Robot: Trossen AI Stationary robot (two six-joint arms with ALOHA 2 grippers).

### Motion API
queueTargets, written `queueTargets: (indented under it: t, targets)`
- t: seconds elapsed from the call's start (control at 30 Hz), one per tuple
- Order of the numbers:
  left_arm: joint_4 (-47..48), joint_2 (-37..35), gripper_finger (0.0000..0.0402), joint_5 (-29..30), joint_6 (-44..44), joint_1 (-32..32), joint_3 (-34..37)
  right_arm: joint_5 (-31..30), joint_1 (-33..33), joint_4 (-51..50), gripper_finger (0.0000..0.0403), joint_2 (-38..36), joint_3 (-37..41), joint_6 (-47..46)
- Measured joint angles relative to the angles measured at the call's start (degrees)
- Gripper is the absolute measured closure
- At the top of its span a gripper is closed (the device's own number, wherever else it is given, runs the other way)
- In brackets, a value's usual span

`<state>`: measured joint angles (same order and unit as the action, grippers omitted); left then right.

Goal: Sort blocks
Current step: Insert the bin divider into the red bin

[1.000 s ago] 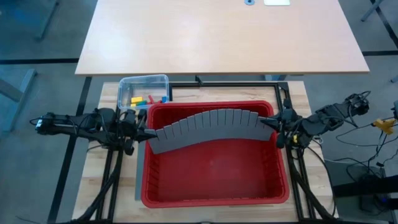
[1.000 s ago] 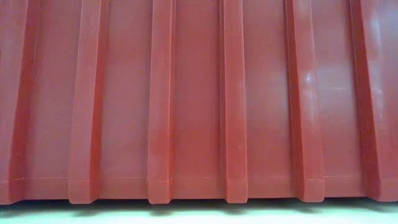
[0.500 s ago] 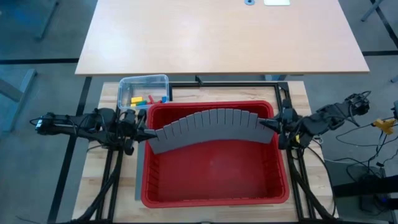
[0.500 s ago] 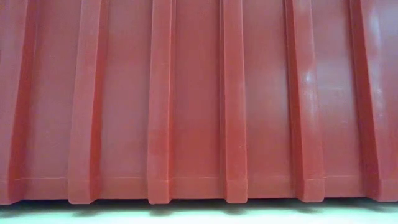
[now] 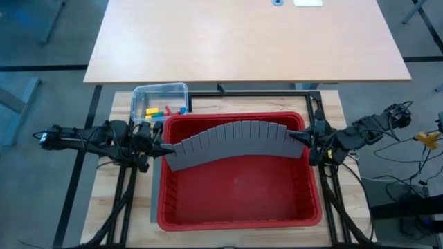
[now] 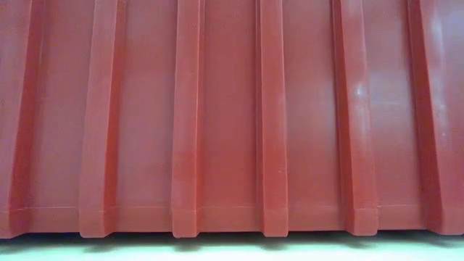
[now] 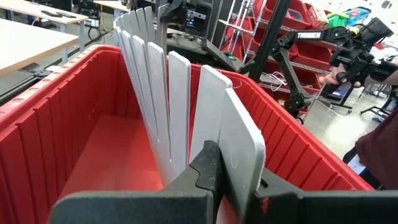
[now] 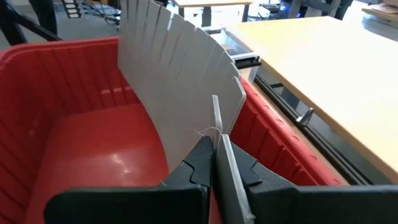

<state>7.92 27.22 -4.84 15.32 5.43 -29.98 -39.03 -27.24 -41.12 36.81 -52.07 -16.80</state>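
Left gripper clamped tight on the left end of the grey slotted divider, right gripper pinched on its right end, the panel bowed across the red bin from side wall to side wall. Blocks lying in the clear tub, just beyond the bin's far left corner.

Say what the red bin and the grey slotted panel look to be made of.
Big red ribbed bin: seemingly moulded plastic, slightly glossy; its walls carry even moulded ribs. Long grey slotted divider panel: probably thin, flexible matte plastic; it bows in an arc between the bin's ends.
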Motion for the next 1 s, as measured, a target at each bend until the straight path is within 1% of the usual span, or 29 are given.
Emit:
queueTargets:
  t: [0.33, 0.63, 0.83, 1.0]
  targets:
    - [-1.1, 0.0, 0.0402, -0.2, 0.2, 0.0, 0.0, -0.3, 0.0, -0.6, 0.0403, -1.5, 0.0, -0.2]
    - [-2.1, 0.0, 0.0402, -0.2, 0.3, 0.0, 0.0, 0.0, 0.0, -0.8, 0.0403, -1.1, -2.8, -0.2]
    - [-1.9, 0.0, 0.0401, 0.0, 0.3, 0.0, 0.0, 0.9, 0.0, -4.9, 0.0403, -1.1, -3.4, -3.4]
    - [-1.9, 0.0, 0.0401, 0.0, 0.3, 0.0, 0.0, 1.6, 0.0, -6.0, 0.0403, -1.1, -3.8, -3.7]
